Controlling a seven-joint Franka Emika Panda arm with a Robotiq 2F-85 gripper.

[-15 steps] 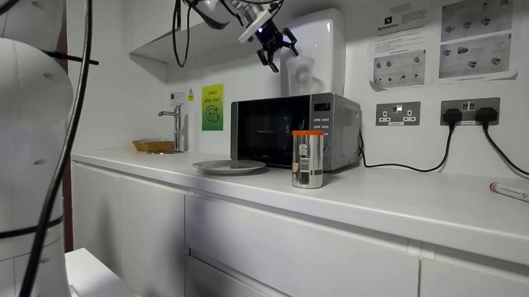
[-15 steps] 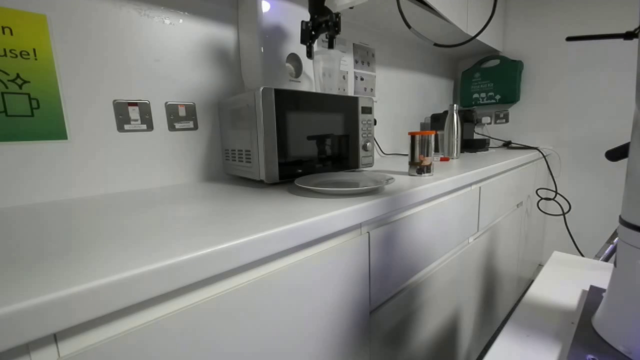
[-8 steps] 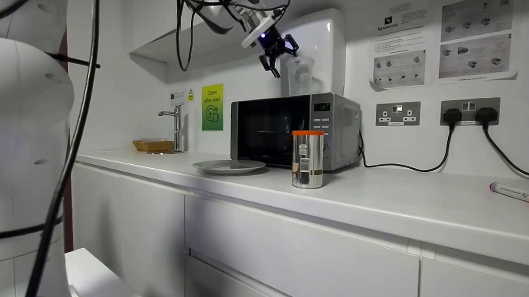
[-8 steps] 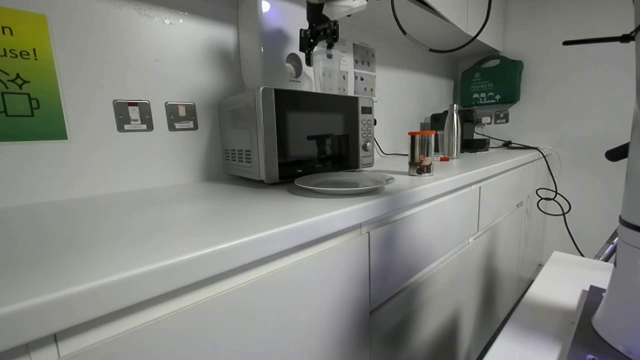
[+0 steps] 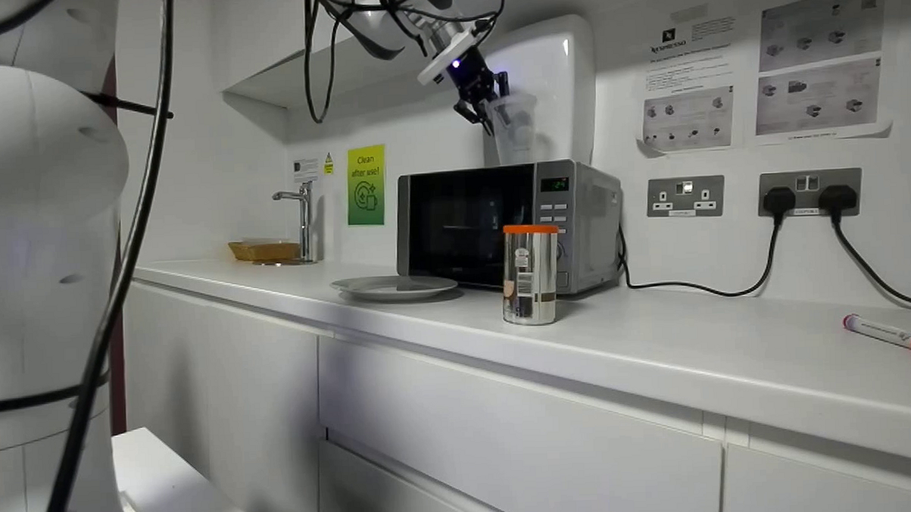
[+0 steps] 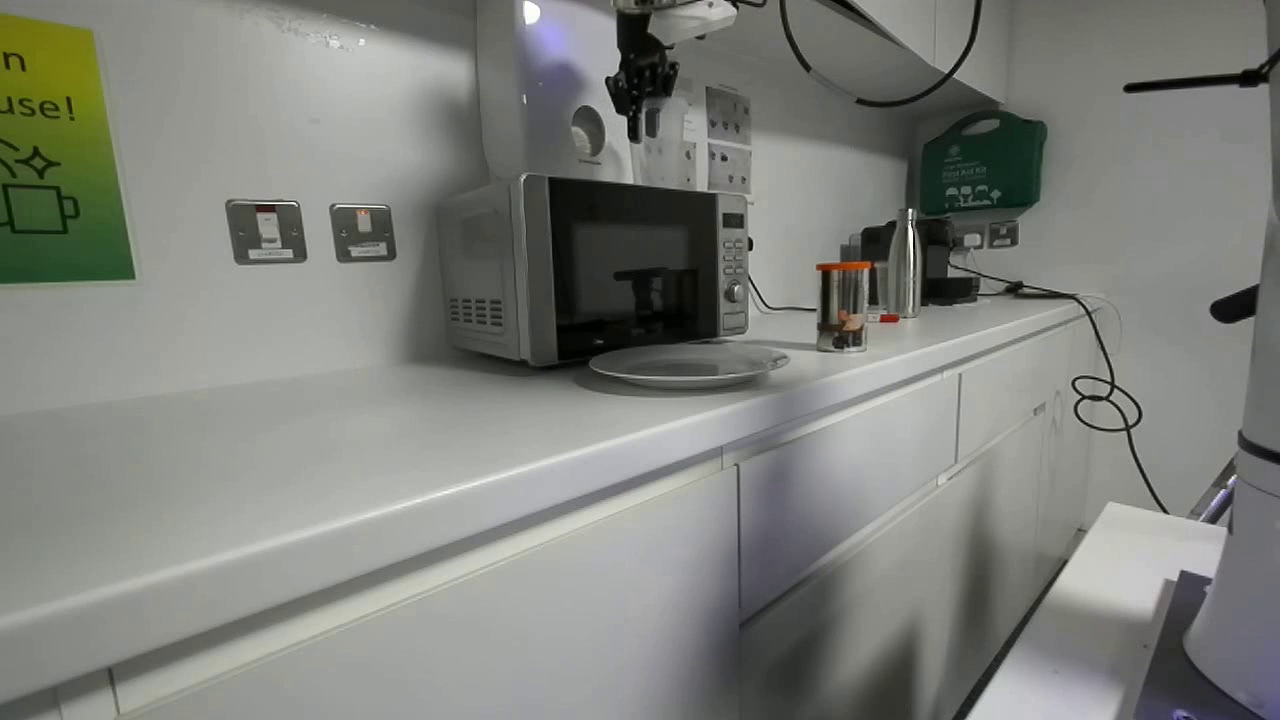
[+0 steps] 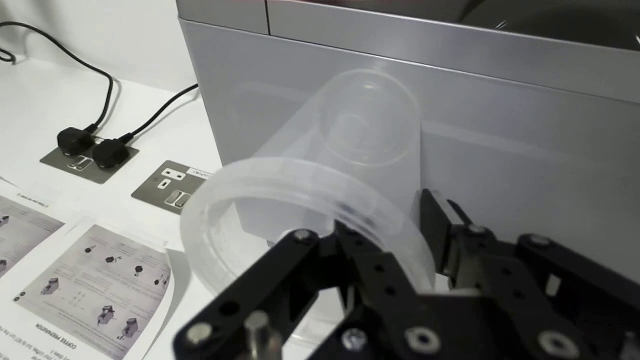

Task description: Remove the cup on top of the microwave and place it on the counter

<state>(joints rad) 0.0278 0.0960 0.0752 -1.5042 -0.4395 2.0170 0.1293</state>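
The clear tapered cup point(image 5: 517, 139) stands on top of the silver microwave point(image 5: 469, 225), leaning slightly toward the gripper in an exterior view. My gripper point(image 7: 385, 212) straddles the cup's near wall at the rim: the left finger is inside the mouth, the right pad point(image 7: 434, 230) outside. A gap still shows between the fingers, so the jaws are partly closed but open, with the thin wall between them. In an exterior view the gripper point(image 6: 643, 127) hides part of the cup point(image 6: 670, 160). The white counter point(image 6: 300, 480) runs below.
A metallic canister with an orange lid point(image 5: 530, 276) and a grey plate point(image 5: 394, 288) stand before the microwave. A white wall box point(image 5: 562, 63) rises behind the cup. Overhead is a wall cabinet point(image 5: 266, 35). A red marker point(image 5: 894, 335) and a steel bottle point(image 6: 906, 265) lie further along.
My gripper has moved a little toward the cup and downward, and its fingers have come from wide apart to much closer around the rim. The cup has tilted slightly toward the gripper.
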